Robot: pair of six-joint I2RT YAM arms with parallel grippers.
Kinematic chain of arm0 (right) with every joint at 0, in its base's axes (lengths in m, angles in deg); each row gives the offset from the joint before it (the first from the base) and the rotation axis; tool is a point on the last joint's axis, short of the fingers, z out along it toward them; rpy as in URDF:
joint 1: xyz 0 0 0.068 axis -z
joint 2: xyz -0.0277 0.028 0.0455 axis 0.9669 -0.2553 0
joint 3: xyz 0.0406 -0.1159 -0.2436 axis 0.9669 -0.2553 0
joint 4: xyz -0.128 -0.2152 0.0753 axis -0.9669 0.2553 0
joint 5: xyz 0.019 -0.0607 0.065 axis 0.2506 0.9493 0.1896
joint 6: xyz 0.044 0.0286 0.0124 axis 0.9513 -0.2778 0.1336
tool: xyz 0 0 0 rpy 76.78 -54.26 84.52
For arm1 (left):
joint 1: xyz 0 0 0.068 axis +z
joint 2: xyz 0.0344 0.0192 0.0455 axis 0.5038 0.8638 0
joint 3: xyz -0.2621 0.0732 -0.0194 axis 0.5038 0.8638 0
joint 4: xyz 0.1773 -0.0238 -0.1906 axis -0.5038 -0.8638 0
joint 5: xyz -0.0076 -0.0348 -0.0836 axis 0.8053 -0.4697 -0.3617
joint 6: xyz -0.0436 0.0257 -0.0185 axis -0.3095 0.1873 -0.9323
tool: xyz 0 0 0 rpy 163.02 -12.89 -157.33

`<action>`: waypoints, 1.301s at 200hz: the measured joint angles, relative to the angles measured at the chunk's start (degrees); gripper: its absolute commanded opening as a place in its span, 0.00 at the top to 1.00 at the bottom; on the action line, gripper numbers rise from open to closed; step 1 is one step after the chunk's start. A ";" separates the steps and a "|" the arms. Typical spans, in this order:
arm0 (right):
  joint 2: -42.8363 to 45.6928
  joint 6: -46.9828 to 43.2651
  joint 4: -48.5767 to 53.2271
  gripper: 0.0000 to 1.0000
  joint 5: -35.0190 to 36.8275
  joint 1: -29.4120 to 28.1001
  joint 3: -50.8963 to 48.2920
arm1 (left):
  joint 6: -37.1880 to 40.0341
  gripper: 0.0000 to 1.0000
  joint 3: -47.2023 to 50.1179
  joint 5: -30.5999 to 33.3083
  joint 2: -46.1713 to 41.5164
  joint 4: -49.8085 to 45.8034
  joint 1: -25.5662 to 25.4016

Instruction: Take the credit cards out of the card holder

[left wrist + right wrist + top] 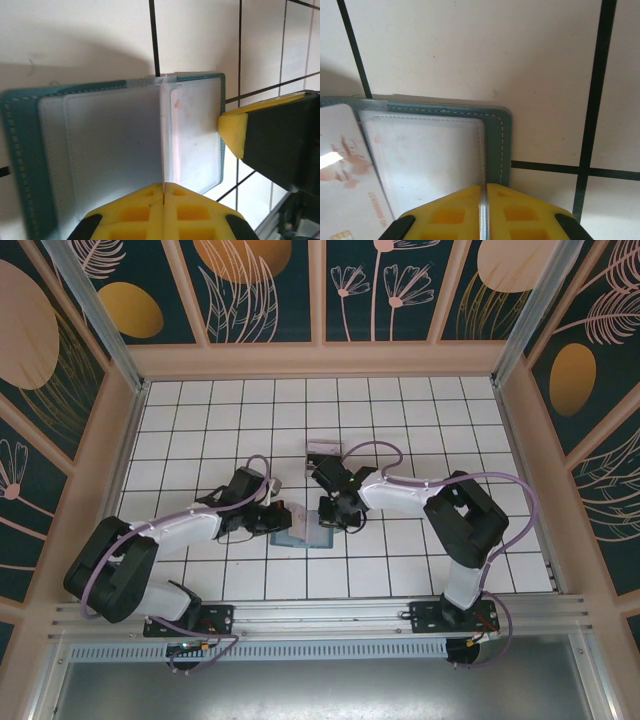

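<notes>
The card holder [312, 536] lies open on the tiled floor between both arms, with a teal stitched border [20, 150] and clear sleeves inside. My left gripper [163, 186] is shut on a thin pale credit card [163, 135], seen edge-on and standing up from the holder's middle. In the right wrist view that card [340, 170] shows reddish print and overlaps the holder's far border. My right gripper [483, 187] is shut on the clear sleeve edge at the card holder's [503, 145] right panel. From above, the left gripper [284, 519] and the right gripper [333, 517] flank the holder.
A small clear plastic box [322, 449] sits on the tiles just behind the holder. One yellow finger [234, 131] of the right gripper touches the holder's right edge. Wooden walls ring the white tiled floor [200, 420].
</notes>
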 measured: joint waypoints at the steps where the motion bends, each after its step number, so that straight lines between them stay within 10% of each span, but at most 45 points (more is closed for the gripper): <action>1: 0.00 0.00 0.02 0.88 0.02 -0.02 0.02 | 0.11 0.93 -0.09 0.07 -0.02 -0.17 0.00; 137: 10.32 -0.52 0.55 0.68 0.17 3.67 -3.04 | 23.61 0.97 -22.01 8.26 1.49 -16.70 0.00; 260: 24.92 -1.05 1.36 0.68 -0.81 16.28 -9.68 | 67.28 0.98 -51.80 11.32 19.06 -33.22 -0.09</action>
